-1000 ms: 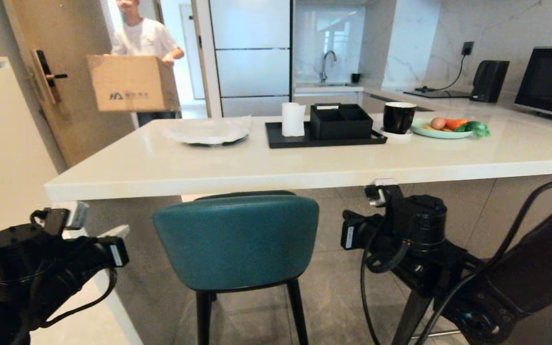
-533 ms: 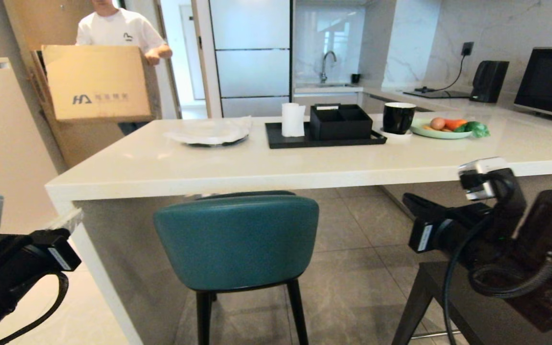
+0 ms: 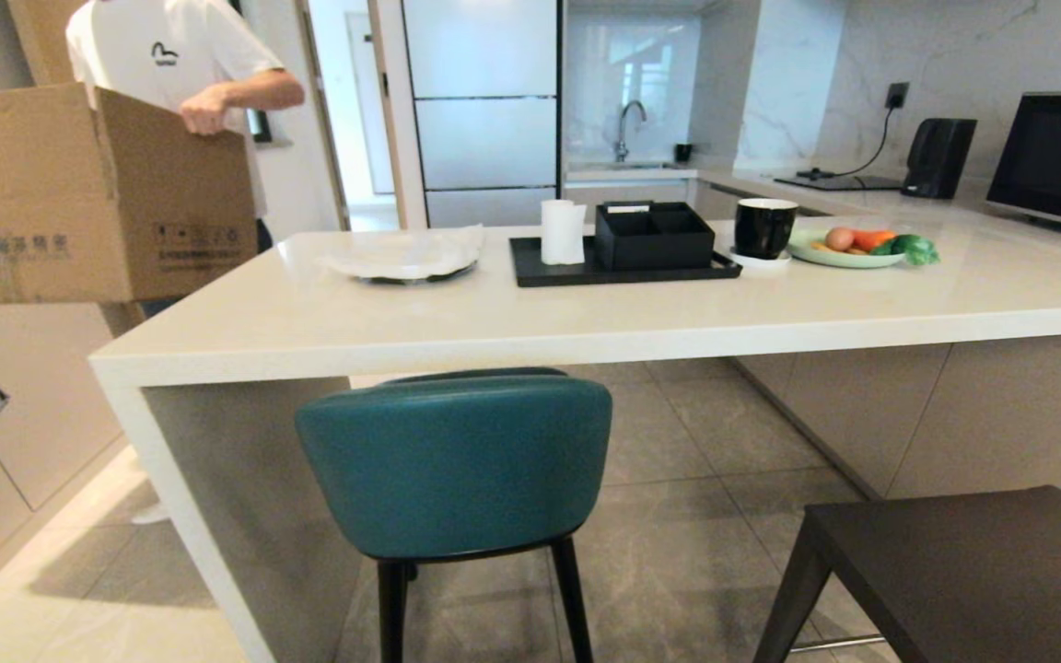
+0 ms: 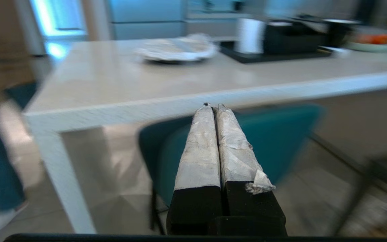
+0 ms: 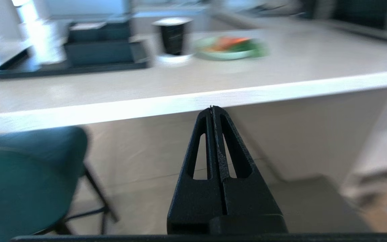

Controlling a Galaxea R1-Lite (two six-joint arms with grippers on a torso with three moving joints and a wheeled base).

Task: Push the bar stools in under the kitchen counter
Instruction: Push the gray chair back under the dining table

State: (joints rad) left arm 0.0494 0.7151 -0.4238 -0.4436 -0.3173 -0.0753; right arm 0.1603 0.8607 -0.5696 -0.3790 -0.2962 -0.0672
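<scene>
1 gripper has left the head view since 1 second ago: right gripper (image 5: 211, 108); both grippers have fingers pressed together, empty. Teal stool (image 3: 454, 465) at 6 o'clock sits tucked under the kitchen counter (image 3: 530, 345); grey stool (image 3: 954, 562) at 4 o'clock probably remains out.

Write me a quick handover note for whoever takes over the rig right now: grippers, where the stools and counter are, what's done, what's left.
Left gripper: shut, empty, in the air short of the teal stool.
Right gripper: shut, empty, in the air facing the kitchen counter edge.
Teal stool: seat tucked under the counter, back just below its edge, near the slab end panel.
Dark grey stool: standing out from the counter on the robot's right.
Person carrying a cardboard box is close by on the left.
Done: teal stool looks pushed in. Left: dark grey stool.
</scene>
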